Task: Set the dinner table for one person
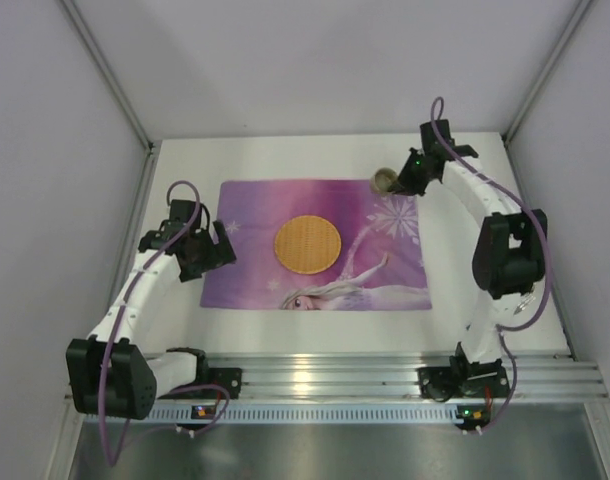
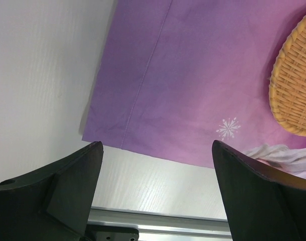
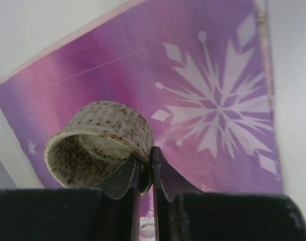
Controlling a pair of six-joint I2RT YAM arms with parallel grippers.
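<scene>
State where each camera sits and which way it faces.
Top: above and behind both arms, looking down on them, the table and placemat.
Left wrist: on the left arm, looking down at the placemat's corner past the open left gripper.
Right wrist: on the right arm, looking down at the placemat past the right gripper, shut on the cup's rim.
Shared: all three show the placemat.

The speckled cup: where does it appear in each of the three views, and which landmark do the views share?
Top external: the speckled cup shows at the far right corner of the purple placemat, in the right gripper.
Left wrist: not in it.
Right wrist: lower left of centre, its rim pinched by the gripper.
Shared landmark: the purple placemat, seen in all three.
</scene>
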